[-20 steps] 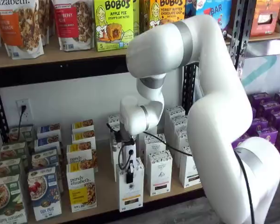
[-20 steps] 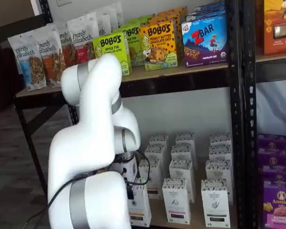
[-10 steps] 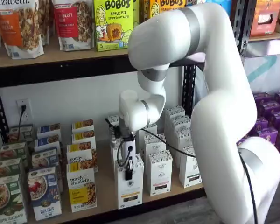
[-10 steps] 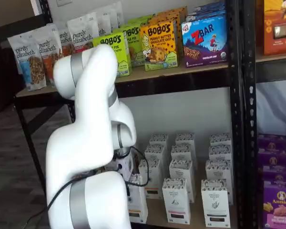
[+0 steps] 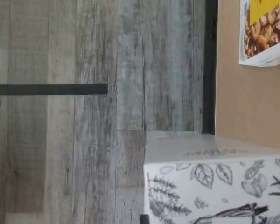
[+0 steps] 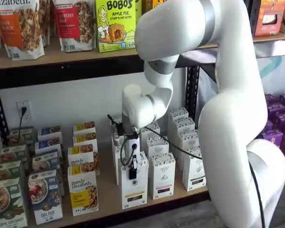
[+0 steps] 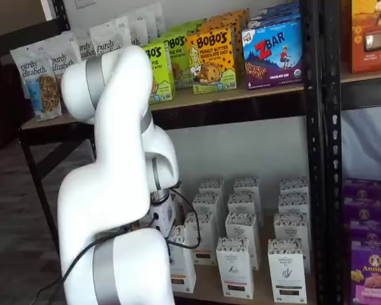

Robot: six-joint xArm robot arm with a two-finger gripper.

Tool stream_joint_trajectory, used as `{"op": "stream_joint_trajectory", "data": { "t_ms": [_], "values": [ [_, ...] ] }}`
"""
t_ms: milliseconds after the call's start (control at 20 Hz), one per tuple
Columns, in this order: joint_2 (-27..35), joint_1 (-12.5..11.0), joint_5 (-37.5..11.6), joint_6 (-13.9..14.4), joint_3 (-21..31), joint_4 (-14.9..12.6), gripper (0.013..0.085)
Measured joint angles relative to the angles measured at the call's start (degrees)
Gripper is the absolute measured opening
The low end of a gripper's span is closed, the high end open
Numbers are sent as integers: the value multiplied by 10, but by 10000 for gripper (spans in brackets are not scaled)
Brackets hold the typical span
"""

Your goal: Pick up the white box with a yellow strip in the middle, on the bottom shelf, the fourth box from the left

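1. Clearly, in a shelf view the gripper (image 6: 132,167) is seen at the lower centre, its black fingers clamped on the top of the white box (image 6: 134,183), which is held just above the front edge of the bottom shelf (image 6: 109,197).
2. That box is marked by a small yellow strip near its base in this view; in a shelf view from the other side the box (image 7: 180,267) is largely hidden behind the white arm (image 7: 114,190), and the fingers cannot be made out there.
3. The wrist view alone shows the box's top (image 5: 214,186) from above, printed with grey leaves and herbs, hanging past the dark front rail of the shelf (image 5: 208,65) over a grey plank floor (image 5: 84,116).
4. A granola box with a yellow patch (image 5: 265,30) is caught at one corner of the wrist view, on the tan board, well apart from the held box.
5. To the right of the held box in a shelf view, a similar white box (image 6: 162,175) stands just beside it; to the left, a granola box (image 6: 82,193) stands with a strip of bare board between.
6. Open floor is seen in front of the shelf edge.
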Motion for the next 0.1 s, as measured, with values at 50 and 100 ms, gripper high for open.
{"op": "stream_joint_trajectory", "data": {
  "t_ms": [50,100],
  "values": [
    [-5,0,-1,1,5,-1,530],
    [-12,0,-1,-1,10,1,530]
  ]
}}
